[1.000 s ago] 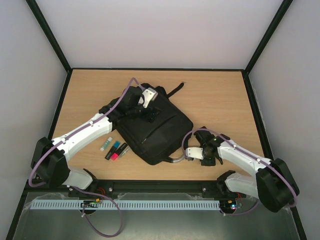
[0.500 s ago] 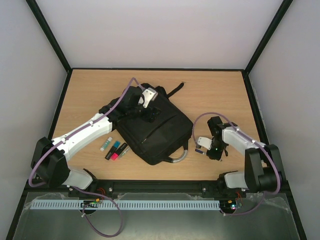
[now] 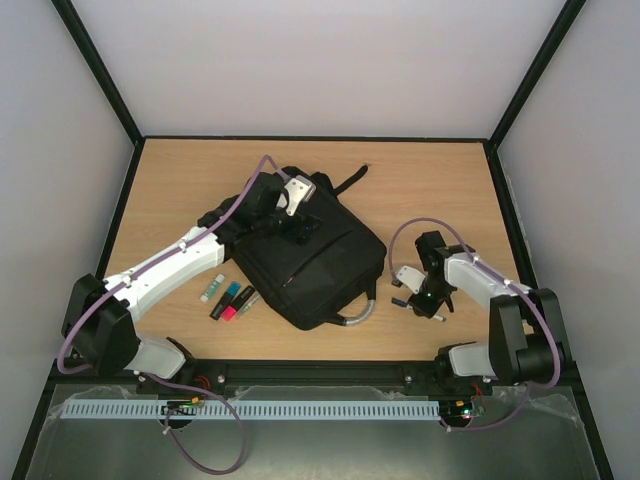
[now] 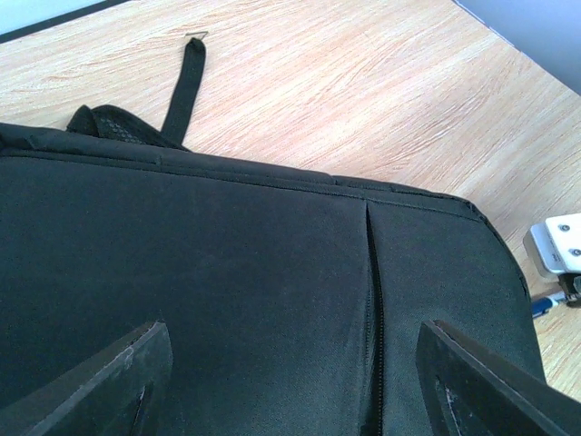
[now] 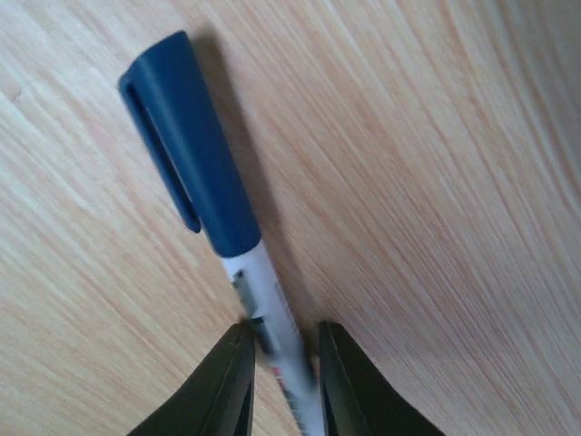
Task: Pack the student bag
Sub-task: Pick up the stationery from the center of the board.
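The student bag (image 3: 315, 265) is a large black fabric bag lying flat mid-table, its grey curved handle (image 3: 356, 317) at the near corner. It fills the left wrist view (image 4: 227, 272), with a zip line running down it. My left gripper (image 3: 300, 228) hovers open just above the bag's top panel, its fingers (image 4: 109, 381) wide apart and empty. My right gripper (image 3: 425, 300) is to the right of the bag, low at the table. It is shut on a white pen with a blue cap (image 5: 195, 173), gripped on the white barrel.
Several markers and a glue stick (image 3: 228, 298) lie on the table left of the bag, by the left forearm. A black strap (image 4: 186, 82) trails from the bag's far side. Black frame posts and grey walls enclose the wooden table (image 3: 440, 190).
My right arm has drawn back from the bag's grey handle to the right and folded in; its gripper now sits over the pen. The left arm and bag have not moved.
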Controlling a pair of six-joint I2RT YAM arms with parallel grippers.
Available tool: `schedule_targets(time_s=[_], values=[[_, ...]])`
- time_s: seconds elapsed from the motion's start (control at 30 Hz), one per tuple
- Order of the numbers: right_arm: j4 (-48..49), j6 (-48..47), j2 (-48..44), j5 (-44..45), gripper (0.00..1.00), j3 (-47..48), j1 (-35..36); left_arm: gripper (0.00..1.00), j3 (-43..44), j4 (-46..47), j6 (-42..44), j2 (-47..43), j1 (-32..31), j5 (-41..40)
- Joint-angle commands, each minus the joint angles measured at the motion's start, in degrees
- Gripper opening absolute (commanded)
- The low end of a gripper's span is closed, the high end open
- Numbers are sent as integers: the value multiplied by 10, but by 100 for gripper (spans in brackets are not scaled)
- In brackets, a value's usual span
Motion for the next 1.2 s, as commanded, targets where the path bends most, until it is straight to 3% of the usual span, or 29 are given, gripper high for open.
schedule_targets(time_s=[0.0, 0.2, 0.43, 0.57, 0.83, 1.17], values=[[13, -3, -3, 70, 14, -60, -3, 76, -5, 1, -1, -13, -1, 8], [7, 15, -21, 72, 2, -69, -3, 77, -6, 4, -1, -11, -1, 12], [-57, 60, -69, 40, 1, 37, -4, 76, 3, -9, 1, 22, -15, 3], [-50, 106, -78, -3, 1, 88, -4, 76, 11, -29, 20, 51, -53, -42], [22, 177, -67, -98, 1, 105, -4, 75, 31, -78, 14, 110, -117, -218], [61, 192, -105, -95, 1, 72, -4, 73, 39, -99, 34, 152, -128, -299]])
